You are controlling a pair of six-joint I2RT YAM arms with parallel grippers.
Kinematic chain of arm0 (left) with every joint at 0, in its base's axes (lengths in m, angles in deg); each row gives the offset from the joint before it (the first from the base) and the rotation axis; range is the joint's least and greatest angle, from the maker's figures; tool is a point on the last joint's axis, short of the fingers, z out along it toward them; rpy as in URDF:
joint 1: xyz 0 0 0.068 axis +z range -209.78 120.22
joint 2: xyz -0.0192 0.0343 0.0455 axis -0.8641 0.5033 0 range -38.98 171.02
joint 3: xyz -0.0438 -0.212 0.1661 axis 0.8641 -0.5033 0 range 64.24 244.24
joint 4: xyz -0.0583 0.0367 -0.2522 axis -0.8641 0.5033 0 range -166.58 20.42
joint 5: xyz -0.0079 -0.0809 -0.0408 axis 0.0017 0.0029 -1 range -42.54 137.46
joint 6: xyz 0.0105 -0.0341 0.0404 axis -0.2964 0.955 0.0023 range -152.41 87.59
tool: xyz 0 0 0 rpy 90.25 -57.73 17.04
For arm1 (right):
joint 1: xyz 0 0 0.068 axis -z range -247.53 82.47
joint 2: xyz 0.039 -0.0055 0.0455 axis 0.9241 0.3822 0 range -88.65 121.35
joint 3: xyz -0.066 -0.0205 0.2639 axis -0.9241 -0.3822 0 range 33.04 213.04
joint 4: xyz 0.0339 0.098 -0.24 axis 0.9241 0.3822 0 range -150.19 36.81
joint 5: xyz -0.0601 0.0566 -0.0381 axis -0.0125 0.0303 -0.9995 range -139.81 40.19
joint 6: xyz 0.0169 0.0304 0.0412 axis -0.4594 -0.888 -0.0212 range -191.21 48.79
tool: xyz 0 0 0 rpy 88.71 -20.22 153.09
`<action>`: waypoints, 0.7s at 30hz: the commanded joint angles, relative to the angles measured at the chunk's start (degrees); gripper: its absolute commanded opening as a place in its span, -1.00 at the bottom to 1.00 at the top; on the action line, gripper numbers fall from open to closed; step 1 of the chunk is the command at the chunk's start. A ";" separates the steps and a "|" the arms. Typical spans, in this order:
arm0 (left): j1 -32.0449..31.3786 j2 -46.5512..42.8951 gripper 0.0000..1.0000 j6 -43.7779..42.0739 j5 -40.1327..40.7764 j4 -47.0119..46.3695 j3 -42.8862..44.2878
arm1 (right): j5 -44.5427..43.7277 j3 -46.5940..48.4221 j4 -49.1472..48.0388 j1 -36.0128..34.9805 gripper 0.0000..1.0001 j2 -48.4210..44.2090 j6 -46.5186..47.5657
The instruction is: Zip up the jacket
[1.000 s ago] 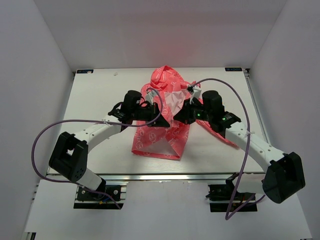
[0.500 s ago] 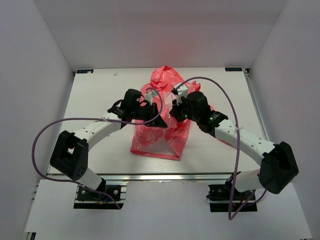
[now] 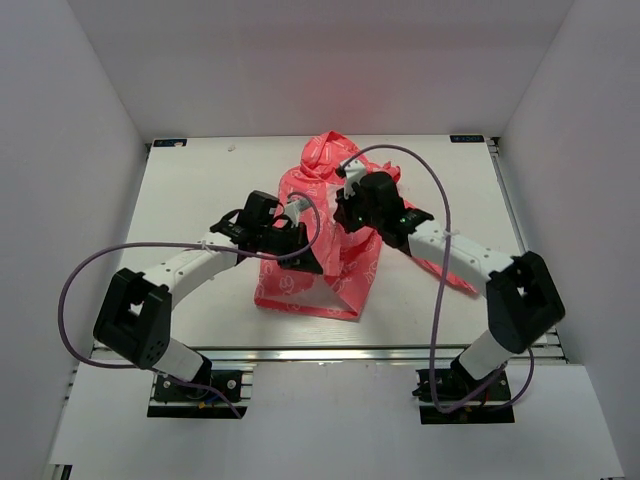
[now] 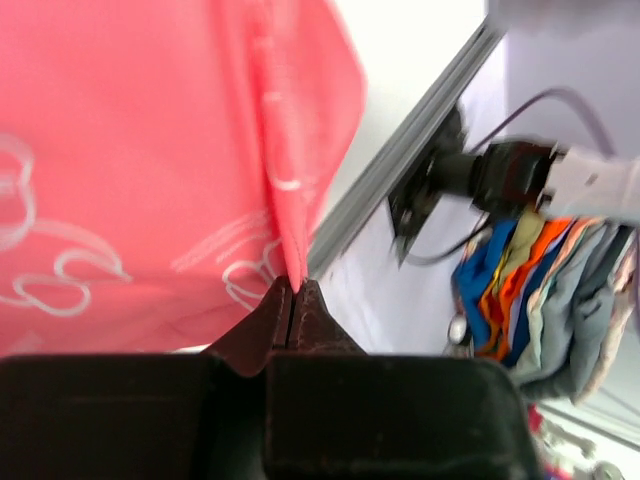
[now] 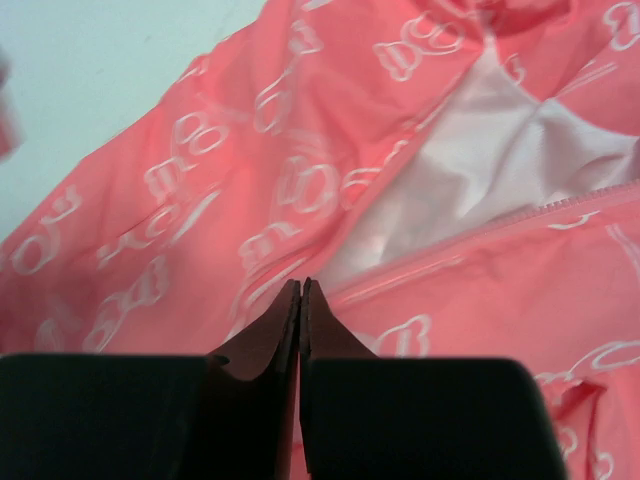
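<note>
The coral-pink jacket (image 3: 325,285) with a white print lies in the middle of the table, hood toward the far edge. My left gripper (image 3: 306,263) is shut on a fold of its lower front; the left wrist view shows the pink edge (image 4: 285,230) pinched between the tips (image 4: 293,286). My right gripper (image 3: 344,206) is shut over the chest. In the right wrist view its tips (image 5: 301,285) meet at the near end of the zipper line (image 5: 500,225), below the white lining (image 5: 480,150). The zipper pull is hidden.
The white table (image 3: 190,190) ends in a metal rail (image 3: 300,352) at the near edge. Purple cables (image 3: 440,250) loop from both arms. White walls close in three sides. A heap of coloured clothes (image 4: 540,280) lies beyond the rail.
My right gripper has moved left and toward the far edge, along the jacket's front. My left gripper has shifted toward the near edge with the fold, pulling the lower front taut.
</note>
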 commanded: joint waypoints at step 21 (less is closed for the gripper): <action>-0.98 -9.45 -1.00 -0.12 1.35 15.35 -11.27 | 1.29 54.62 -8.04 20.53 -1.00 42.17 -3.10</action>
